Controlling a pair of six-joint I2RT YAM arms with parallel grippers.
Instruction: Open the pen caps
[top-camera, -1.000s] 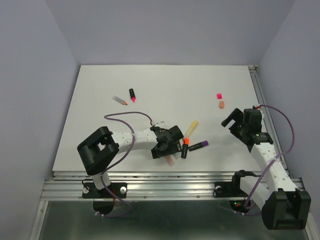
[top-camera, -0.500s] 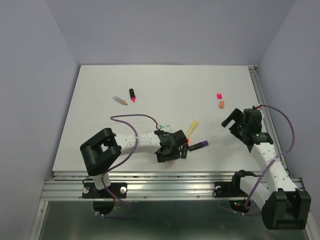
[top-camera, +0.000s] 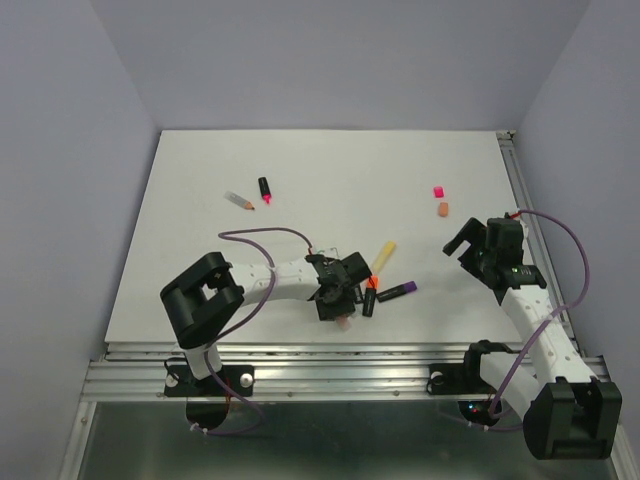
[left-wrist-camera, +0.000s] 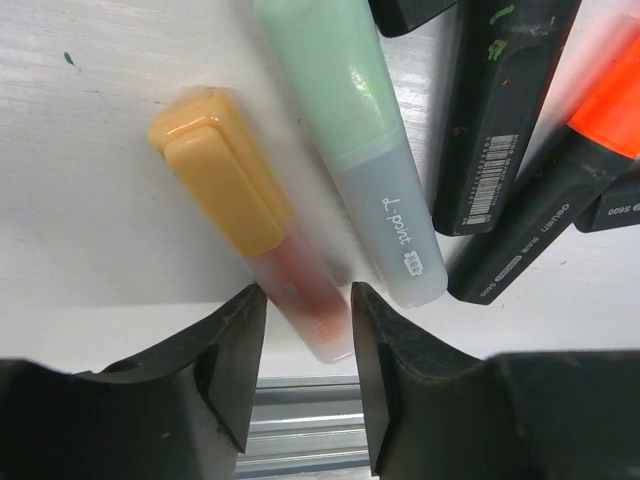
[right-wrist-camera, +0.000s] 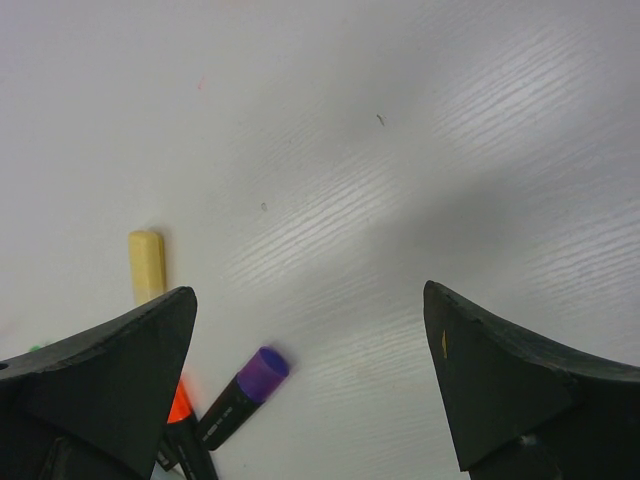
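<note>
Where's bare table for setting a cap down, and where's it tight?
Free: the wide middle between the black pink-tipped pen and the small pink plastic cap; also the far strip of the white table. Crowded: the highlighter cluster at the left tool.

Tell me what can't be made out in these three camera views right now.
Left wrist view: whether the left gripper pinches the peach-capped pen.
Left wrist view: the black barrel has its far end cut off by the top edge.
Top view: the green pen is hidden under the left gripper.
Top view: the loose pink cap is too small to show its open end.
</note>
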